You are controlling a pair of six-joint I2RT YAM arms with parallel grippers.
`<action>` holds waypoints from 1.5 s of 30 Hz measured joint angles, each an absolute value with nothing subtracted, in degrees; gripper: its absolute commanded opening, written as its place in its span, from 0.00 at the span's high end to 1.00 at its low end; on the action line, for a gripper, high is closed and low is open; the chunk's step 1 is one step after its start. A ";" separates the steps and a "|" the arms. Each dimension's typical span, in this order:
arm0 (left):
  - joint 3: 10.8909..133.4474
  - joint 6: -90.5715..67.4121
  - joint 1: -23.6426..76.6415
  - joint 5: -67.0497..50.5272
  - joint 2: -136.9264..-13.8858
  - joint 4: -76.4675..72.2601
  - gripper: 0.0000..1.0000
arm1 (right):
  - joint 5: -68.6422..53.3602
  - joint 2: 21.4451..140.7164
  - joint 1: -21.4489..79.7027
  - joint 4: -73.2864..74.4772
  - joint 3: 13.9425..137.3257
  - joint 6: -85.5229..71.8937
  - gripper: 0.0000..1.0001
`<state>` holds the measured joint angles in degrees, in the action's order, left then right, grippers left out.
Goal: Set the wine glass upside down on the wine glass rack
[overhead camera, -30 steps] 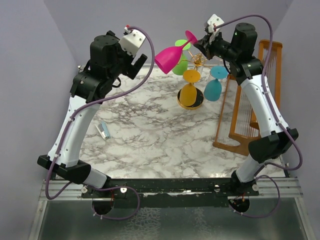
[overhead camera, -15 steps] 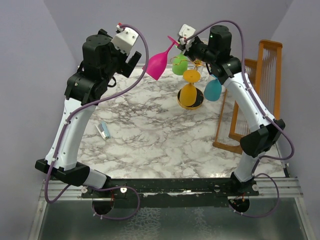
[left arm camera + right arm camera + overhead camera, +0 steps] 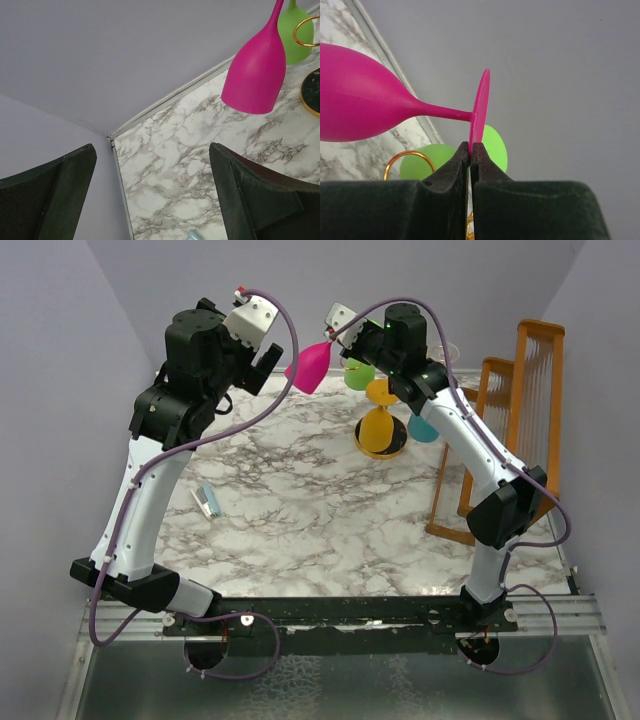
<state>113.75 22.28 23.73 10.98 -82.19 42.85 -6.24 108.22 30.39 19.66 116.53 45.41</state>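
Note:
A pink wine glass (image 3: 308, 368) hangs in the air, bowl down and tilted, left of the gold wine glass rack (image 3: 396, 446). My right gripper (image 3: 334, 332) is shut on the edge of its round foot (image 3: 479, 107), with the stem level in the right wrist view and the bowl (image 3: 360, 107) to the left. My left gripper (image 3: 264, 362) stands wide open just left of the bowl, apart from it, with nothing between its fingers (image 3: 60, 190). The left wrist view shows the bowl (image 3: 257, 65) up right, beside a gold ring (image 3: 305, 30) of the rack.
Green (image 3: 360, 375), orange (image 3: 377, 425) and teal (image 3: 422, 428) glasses hang upside down on the rack. A brown wooden slatted frame (image 3: 520, 410) stands at the table's right edge. A small blue-and-white object (image 3: 206, 500) lies on the marble at the left. Walls close the back.
My right arm has swung left with the pink glass, away from the rack and toward my left gripper. The left arm shifted a little early on, then held still.

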 measured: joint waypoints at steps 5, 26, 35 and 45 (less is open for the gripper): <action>113.75 22.50 23.73 10.76 -82.19 42.87 0.01 | -1.91 108.22 30.39 16.38 114.78 48.56 0.99; 113.75 22.65 23.73 8.80 -82.41 42.94 0.01 | 6.63 107.77 30.44 8.05 103.09 60.23 0.99; 113.73 22.65 23.73 8.05 -82.41 42.94 0.01 | 7.03 104.57 30.44 7.64 99.85 61.69 0.99; 112.03 22.65 23.73 7.73 -81.89 42.98 0.01 | 7.03 102.52 30.44 7.66 97.91 62.28 0.99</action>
<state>112.03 22.65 23.73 7.73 -81.89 42.98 7.03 102.52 30.44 7.66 97.91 62.28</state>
